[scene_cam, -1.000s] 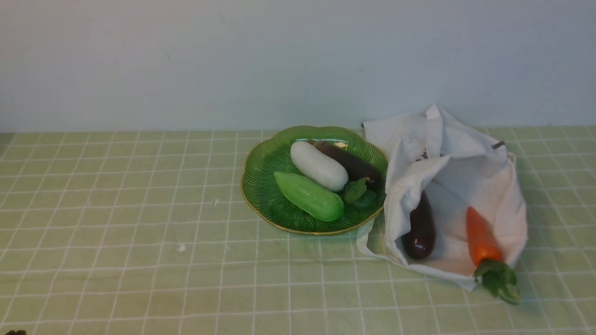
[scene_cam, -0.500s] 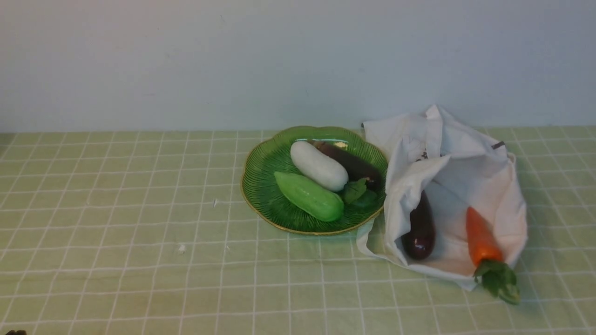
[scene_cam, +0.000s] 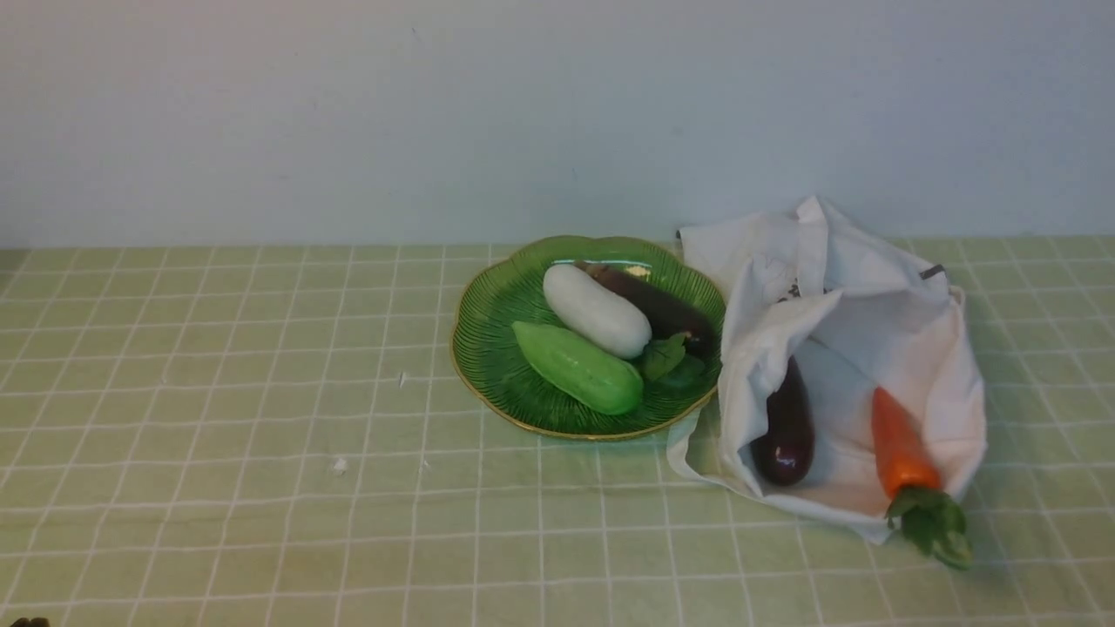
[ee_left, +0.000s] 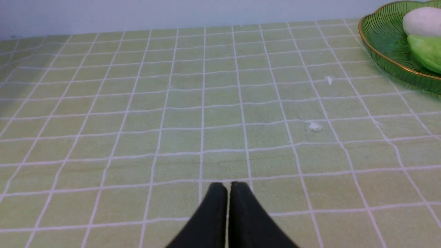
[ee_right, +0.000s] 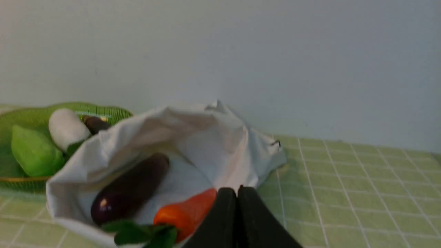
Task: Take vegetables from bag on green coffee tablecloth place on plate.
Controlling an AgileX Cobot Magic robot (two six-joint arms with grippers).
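Left gripper (ee_left: 227,186): fingers pressed together, empty, over the tablecloth (scene_cam: 218,392).
Plate (scene_cam: 488,348): left of bag; holds white radish (scene_cam: 597,311), green cucumber (scene_cam: 577,367), dark eggplant (scene_cam: 658,305).
Bag (scene_cam: 871,287): holds purple eggplant (scene_cam: 784,427), carrot (scene_cam: 902,448).
Right gripper (ee_right: 237,193): fingers together, empty, beside bag.

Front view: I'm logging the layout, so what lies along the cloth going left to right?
Bare green coffee tablecloth → plate → green cucumber → bag → eggplant in the bag → carrot.
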